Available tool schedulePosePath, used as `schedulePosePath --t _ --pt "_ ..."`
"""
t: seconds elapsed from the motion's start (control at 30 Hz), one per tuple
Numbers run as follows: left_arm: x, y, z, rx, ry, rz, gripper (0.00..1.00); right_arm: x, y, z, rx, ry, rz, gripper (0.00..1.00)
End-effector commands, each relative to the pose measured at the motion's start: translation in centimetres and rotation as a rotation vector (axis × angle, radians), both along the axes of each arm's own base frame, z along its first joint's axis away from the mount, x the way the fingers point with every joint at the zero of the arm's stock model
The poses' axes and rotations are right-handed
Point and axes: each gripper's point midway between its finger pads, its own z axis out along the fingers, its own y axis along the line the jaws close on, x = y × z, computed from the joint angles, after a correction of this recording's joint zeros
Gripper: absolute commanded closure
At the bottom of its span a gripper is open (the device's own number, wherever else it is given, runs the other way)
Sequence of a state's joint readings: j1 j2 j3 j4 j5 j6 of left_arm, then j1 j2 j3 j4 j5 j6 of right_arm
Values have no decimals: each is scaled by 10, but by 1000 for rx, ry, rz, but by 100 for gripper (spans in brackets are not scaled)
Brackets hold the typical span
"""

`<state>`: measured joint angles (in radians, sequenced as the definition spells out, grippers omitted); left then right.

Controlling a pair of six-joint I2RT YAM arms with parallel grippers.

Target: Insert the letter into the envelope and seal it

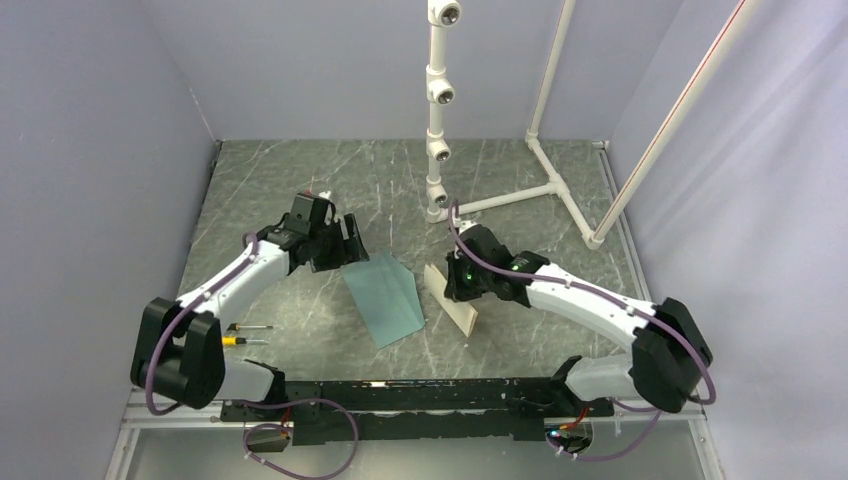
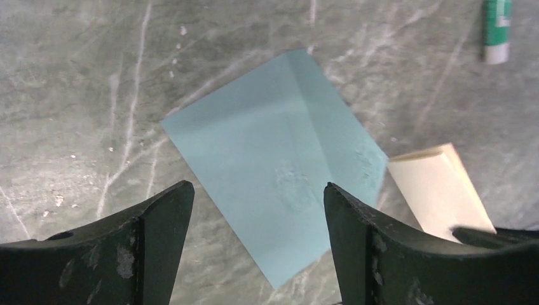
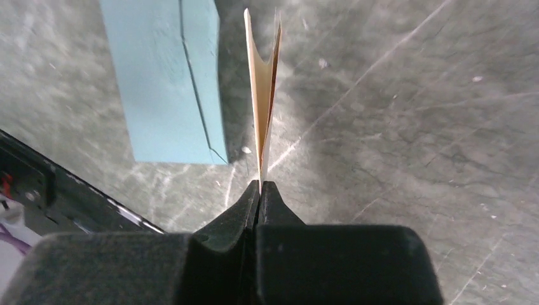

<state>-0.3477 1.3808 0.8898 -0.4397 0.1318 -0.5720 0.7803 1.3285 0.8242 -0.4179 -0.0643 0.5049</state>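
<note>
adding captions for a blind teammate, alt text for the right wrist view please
The right gripper is shut on the edge of the tan letter, seen edge-on against a grey marbled table. The teal envelope lies flat on the table, left of the letter in the picture.

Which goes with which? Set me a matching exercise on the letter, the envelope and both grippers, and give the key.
1. letter
2. envelope
3. left gripper
4. right gripper

A. open, holding nothing
B. teal, lying flat on the table
C. tan, held up on edge
D. shut on a sheet of paper

Pairs: 1-C, 2-B, 3-A, 4-D
</note>
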Motion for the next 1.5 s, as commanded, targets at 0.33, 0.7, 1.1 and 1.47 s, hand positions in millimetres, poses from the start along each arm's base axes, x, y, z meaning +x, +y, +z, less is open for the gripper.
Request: schedulePosePath --t 0.33,0.7,1.1,1.47 --pt "-56 -59 207 -559 -335 -249 7 31 52 256 915 -440 -126 100" --pt "-83 -75 342 -934 -601 -386 20 -15 85 346 1238 -431 222 100" --pt "-92 -74 369 -1028 -648 -409 49 -27 86 360 1233 -479 323 100" --pt "-110 -77 375 -893 -739 -595 97 -32 87 339 1019 -511 479 53"
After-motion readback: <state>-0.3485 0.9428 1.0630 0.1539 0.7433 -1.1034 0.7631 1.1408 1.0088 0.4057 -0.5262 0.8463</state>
